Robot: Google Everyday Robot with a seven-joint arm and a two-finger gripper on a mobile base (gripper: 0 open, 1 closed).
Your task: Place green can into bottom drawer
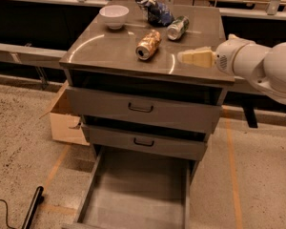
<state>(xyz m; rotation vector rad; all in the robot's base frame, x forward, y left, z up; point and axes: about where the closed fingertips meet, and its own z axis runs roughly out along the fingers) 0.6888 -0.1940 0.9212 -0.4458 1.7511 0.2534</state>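
Camera view is showing us the gripper [183,57] hovering empty over the cabinet top's [105,49] right front edge; we are failing to tell whether it is wide or narrow. The green can [177,27] is lying toward the back near a gold can [148,44], and the bottom drawer [138,190] is standing pulled out.

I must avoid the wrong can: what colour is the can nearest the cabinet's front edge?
Gold-orange; that can shows in the camera view. The gripper hovers beside it.

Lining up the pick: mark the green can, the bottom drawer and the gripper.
Small green-and-white aluminium can [178,27], camera view, label side.
Long grey metal bottom drawer [138,194], camera view, bare floor.
Cream gripper [182,57], camera view, tip, above cabinet top [109,46] near front edge.
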